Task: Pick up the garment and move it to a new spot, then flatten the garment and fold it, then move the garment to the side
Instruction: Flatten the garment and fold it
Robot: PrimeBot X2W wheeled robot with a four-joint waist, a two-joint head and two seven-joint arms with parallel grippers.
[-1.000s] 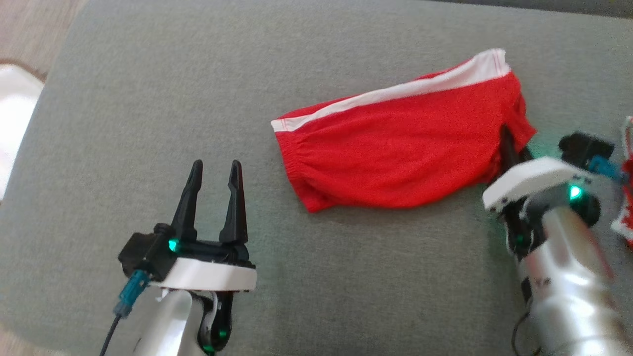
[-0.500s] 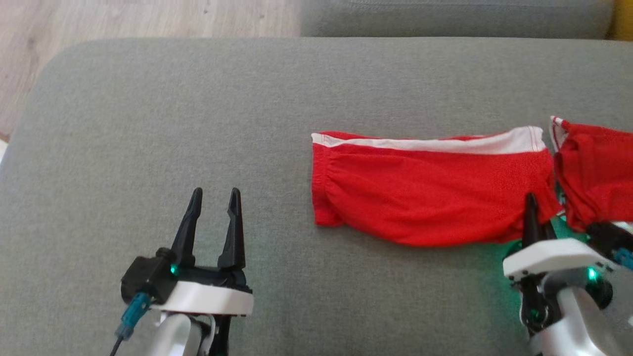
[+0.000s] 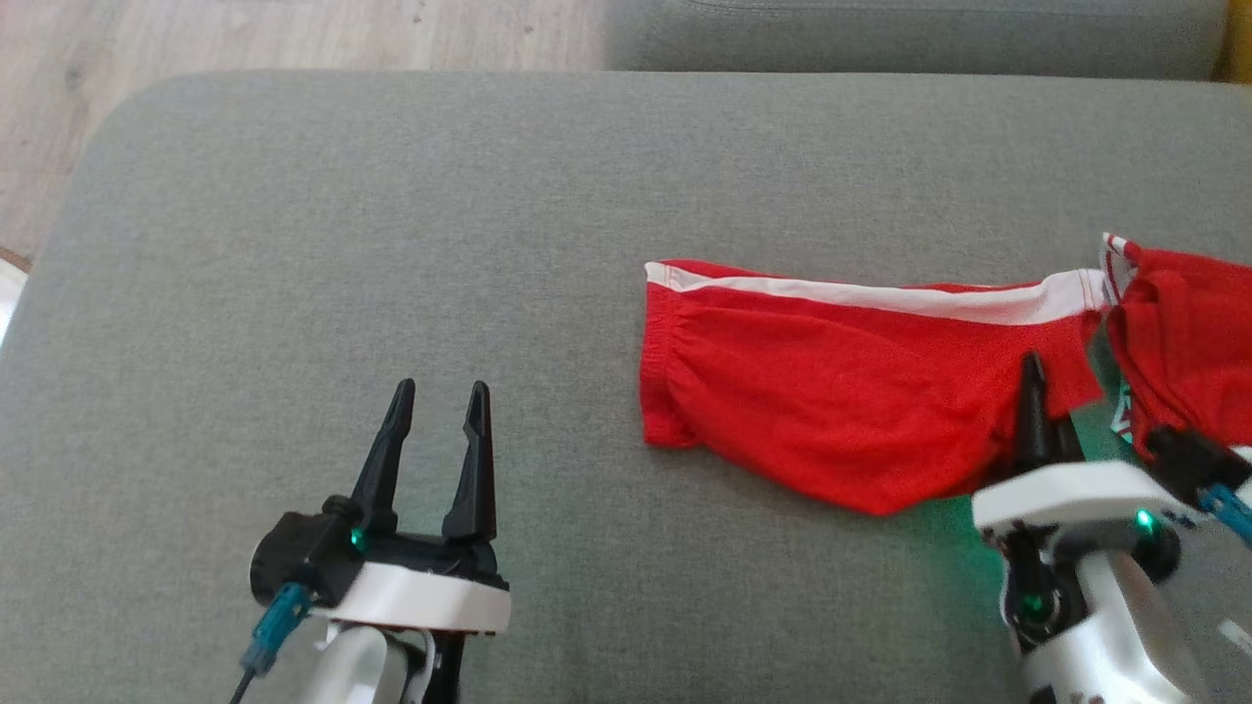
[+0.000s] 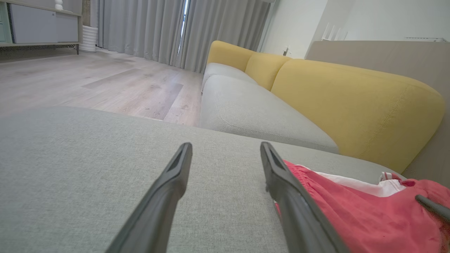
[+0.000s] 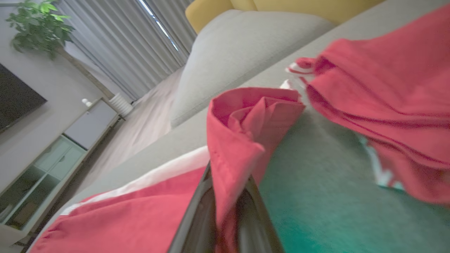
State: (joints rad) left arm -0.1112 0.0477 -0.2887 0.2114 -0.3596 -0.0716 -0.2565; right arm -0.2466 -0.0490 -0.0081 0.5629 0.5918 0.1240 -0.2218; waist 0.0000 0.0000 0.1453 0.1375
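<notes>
**Head view.** The right end effector is closed on the right-hand hem of the garment, a pair of red shorts with a white stripe. The garment lies folded on the grey cushion, right of centre. The left end effector hovers with jaws apart over bare cushion, well apart from the cloth. A second red garment lies just beside the pinched end and appears to touch the white stripe.

**Left wrist view.** The left end effector holds nothing. The garment sits low to its right, with a yellow-backed sofa beyond.

**Right wrist view.** The right end effector clamps a rolled fold of the garment. The second red garment is close by, across a strip of cushion.

**Risk, as judged.** The pinch takes only a narrow edge, so a sideways pull may let the hem slide out. The cushion's rough weave may also drag the loose far end and undo the fold. The neighbouring garment may be caught and carried along.
</notes>
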